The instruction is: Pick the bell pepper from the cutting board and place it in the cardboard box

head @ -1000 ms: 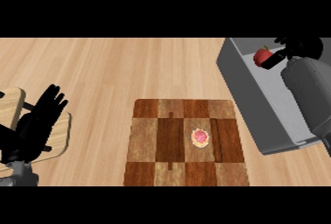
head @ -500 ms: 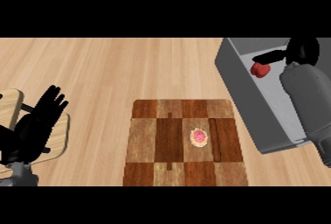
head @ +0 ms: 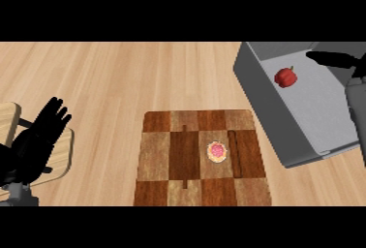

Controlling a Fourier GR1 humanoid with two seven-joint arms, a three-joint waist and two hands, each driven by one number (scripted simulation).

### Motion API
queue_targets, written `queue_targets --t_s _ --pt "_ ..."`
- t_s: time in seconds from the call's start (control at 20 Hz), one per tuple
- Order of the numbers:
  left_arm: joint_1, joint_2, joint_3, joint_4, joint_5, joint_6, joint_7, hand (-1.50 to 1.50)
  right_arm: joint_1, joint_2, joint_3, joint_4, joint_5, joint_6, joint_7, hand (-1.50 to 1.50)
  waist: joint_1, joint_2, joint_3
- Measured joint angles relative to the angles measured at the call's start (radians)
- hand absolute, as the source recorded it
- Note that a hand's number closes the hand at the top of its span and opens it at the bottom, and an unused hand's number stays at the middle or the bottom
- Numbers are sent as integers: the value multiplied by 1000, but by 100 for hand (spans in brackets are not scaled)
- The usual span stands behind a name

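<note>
Here, one bell pepper [head: 286,76], one box [head: 266,99]

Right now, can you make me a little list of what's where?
bell pepper: red, inside the box, not held
box: grey, right of the cutting board
cutting board: carries a small pink round thing
right hand: open, over the box, apart from the bell pepper
left hand: open, resting at the left
</note>
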Motion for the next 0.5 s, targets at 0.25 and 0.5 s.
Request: queue_targets --t_s 0.25,0.5 --pt "2 2 13 12 -9 1 -16 0 138 -29 -37 -203 -92 71 12 -150 -7 -4 1" --pt "-1 -3 20 19 -11 -8 -29 0 301 -62 -72 -393 -186 171 10 -150 -4 -3 2"
